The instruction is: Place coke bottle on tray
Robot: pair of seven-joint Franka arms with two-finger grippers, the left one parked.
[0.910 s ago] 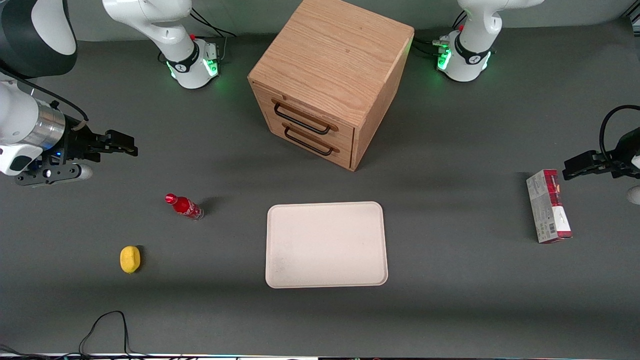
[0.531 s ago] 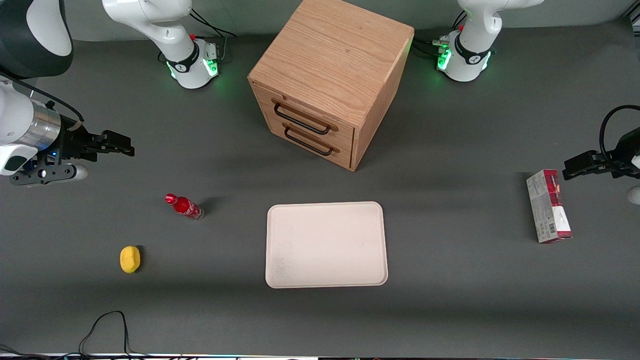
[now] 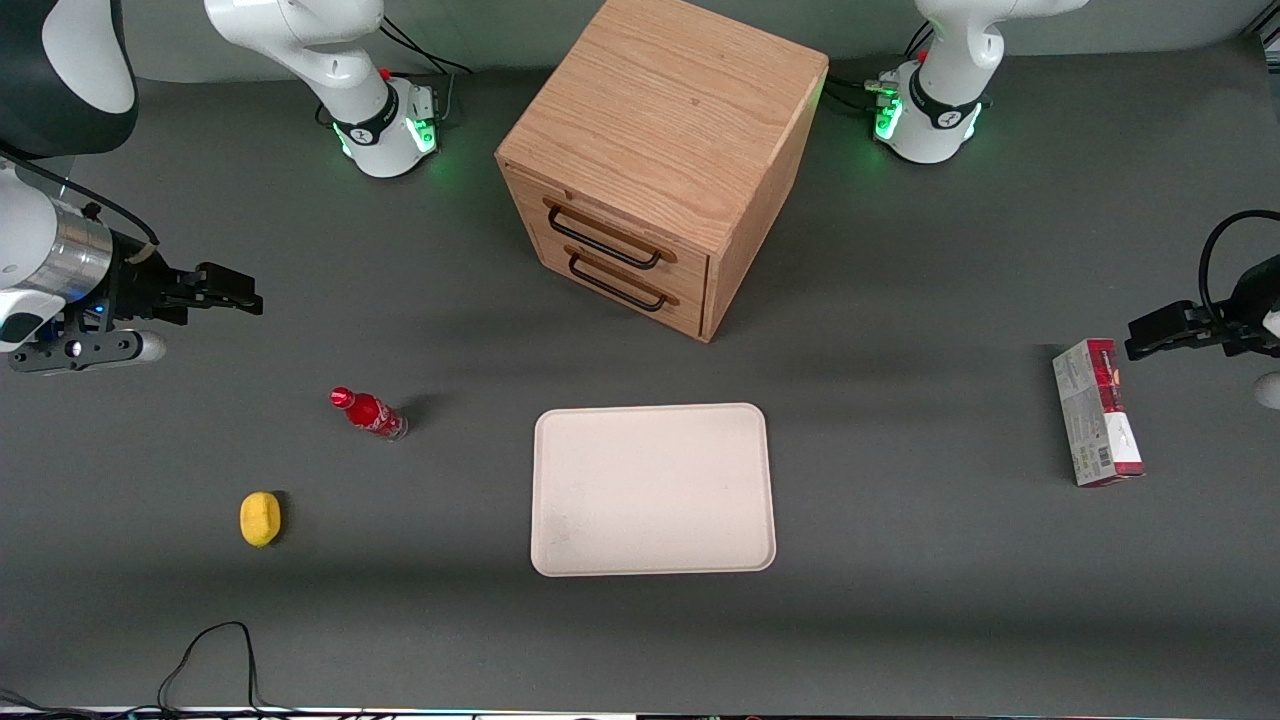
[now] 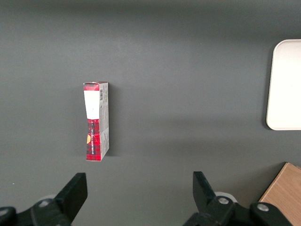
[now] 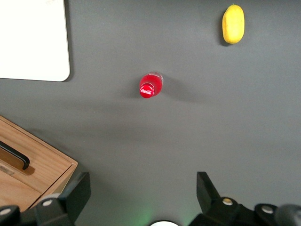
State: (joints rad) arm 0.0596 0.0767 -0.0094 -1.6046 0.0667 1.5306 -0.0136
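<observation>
Approach step, nothing grasped: the right arm's black two-finger gripper hangs with fingers spread wide and empty, high above the grey table toward the working arm's end. The small red coke bottle with red cap stands upright on the table, well apart from the large cream-white rectangular tray and nearer the front camera than the gripper. Next move, by my reading: bring the gripper over the bottle, descend, and straddle its body.

A robot laboratory was shown: two white arms were bolted on a grey table with green lights at their bases, cables were seen, and test things were laid out.
</observation>
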